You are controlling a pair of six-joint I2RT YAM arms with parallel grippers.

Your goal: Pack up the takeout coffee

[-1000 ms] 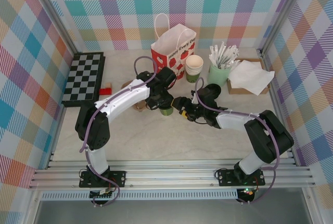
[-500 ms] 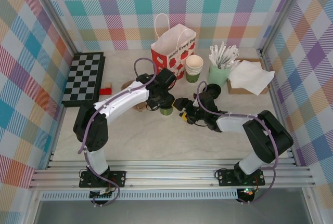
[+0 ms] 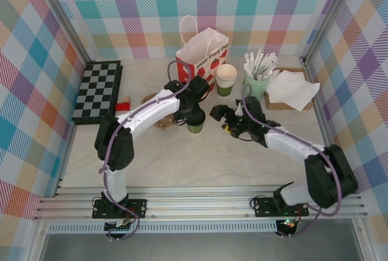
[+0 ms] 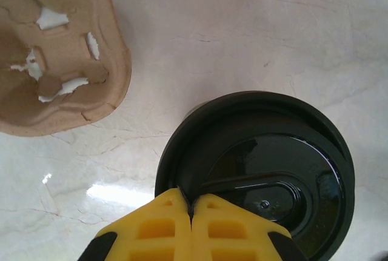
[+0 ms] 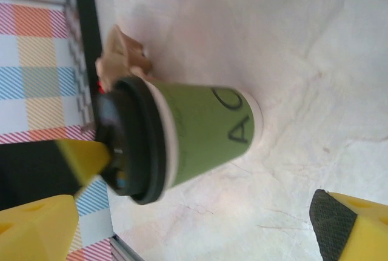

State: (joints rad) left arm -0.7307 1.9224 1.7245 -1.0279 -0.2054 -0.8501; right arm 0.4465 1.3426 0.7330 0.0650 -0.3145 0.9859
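The cup (image 3: 194, 129) is seen standing upright on the worktop (image 3: 182, 158), near the middle, a little in front of the red-and-white paper bag (image 3: 203, 55). Its black lid (image 4: 260, 176) is on, and the green wall with dark lettering is shown clearly in the right wrist view (image 5: 206, 131).

The left claw (image 3: 191, 118) is held right over the cup. Its yellow fingers (image 4: 191, 218) are pressed together with no gap, and their tips are set on the near edge of the lid; nothing is gripped between them. That same yellow tip (image 5: 85, 158) is caught touching the lid top from the other side.

The right claw (image 3: 219, 114) is held just beside the cup on its right, apart from it, with the fingers spread wide (image 5: 194, 221) and only bare worktop between them.

A brown cardboard carrier (image 4: 54, 61) lies near the cup, not touching it. A chessboard (image 3: 97, 91) is seen lying at the far left.
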